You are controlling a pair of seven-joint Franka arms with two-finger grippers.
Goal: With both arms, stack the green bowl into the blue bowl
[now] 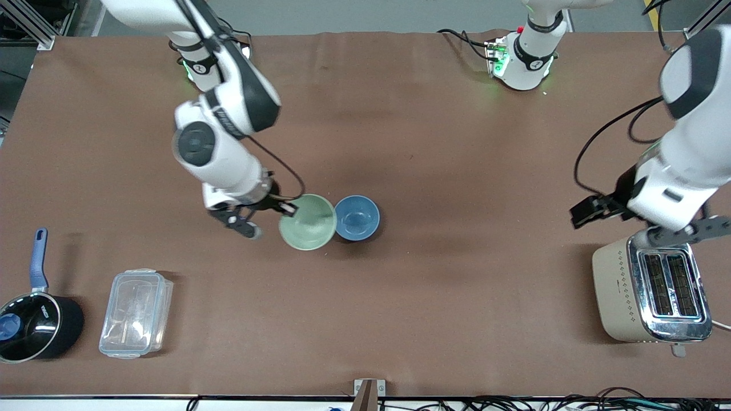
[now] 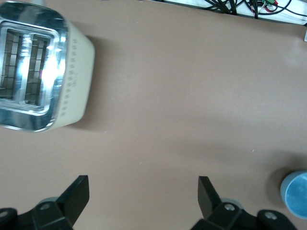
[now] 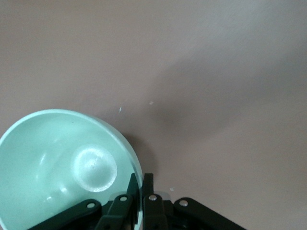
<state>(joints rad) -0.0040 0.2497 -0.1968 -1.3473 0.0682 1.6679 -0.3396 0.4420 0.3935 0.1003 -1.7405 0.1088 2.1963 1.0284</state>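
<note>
Now right claw (image 3: 139, 194) pinches green bowl (image 1: 307, 222) rim — beside blue bowl (image 1: 356, 217)

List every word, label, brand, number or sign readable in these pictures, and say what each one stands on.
Nothing can be read with certainty.
Black saucepan: small white lettering on its side, too small to read.
Right arm's link above the right gripper: a dark band with pale lettering, blurred.
Toaster: a dotted pattern and a small mark on its side, no legible text.
Green bowl, blue bowl, clear lidded container: no markings visible.
</note>
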